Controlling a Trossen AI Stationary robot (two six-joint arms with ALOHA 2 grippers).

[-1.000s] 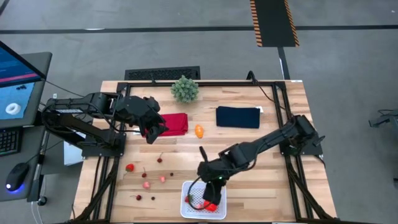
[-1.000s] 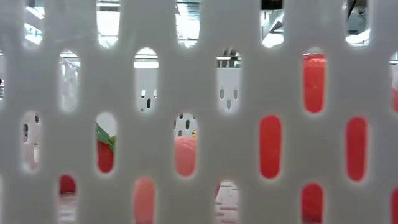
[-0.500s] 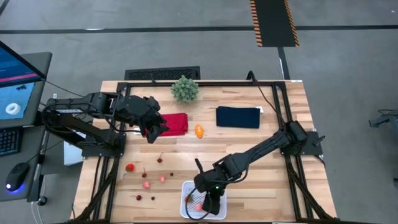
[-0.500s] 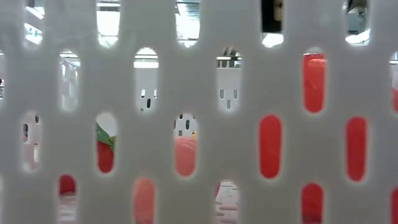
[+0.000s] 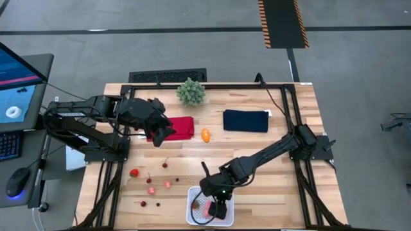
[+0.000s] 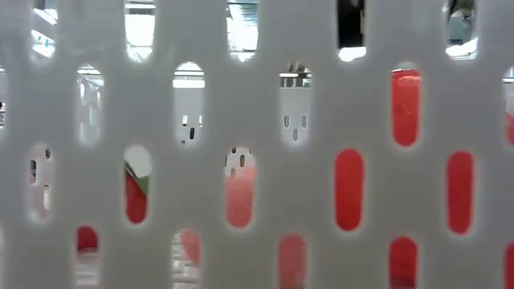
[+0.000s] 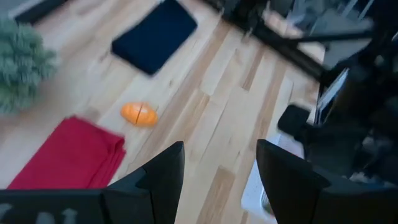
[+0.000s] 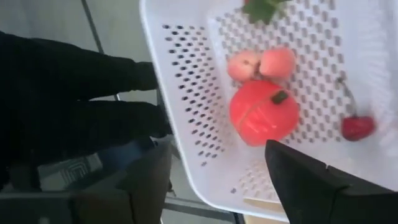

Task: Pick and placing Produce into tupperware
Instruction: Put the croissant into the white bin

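The white tupperware (image 5: 192,218) stands at the table's near edge. My right gripper (image 5: 217,210) hangs open well above its bottom. Below the fingertips lie a red pepper-like piece (image 8: 263,112), two pinkish pieces (image 8: 261,63) and a cherry (image 8: 357,127), all resting on the mesh bottom (image 8: 186,93). An orange piece (image 5: 205,135), a strawberry (image 5: 133,172), cherries (image 5: 165,163) and pinkish pieces (image 5: 151,190) lie loose on the wood. My left gripper (image 5: 158,135) waits open above the left end of the red cloth (image 5: 182,127).
A navy cloth (image 5: 245,120) lies at the far right and a bushy green plant (image 5: 191,92) stands at the far edge. The low view looks through the container's slotted wall (image 6: 257,104). Bare wood lies between the cloths and the container.
My right gripper has sunk toward the tupperware and shifted slightly toward the table's near edge. The red piece already lay on the mesh bottom a second ago; the low view newly shows red in a bottom slot.
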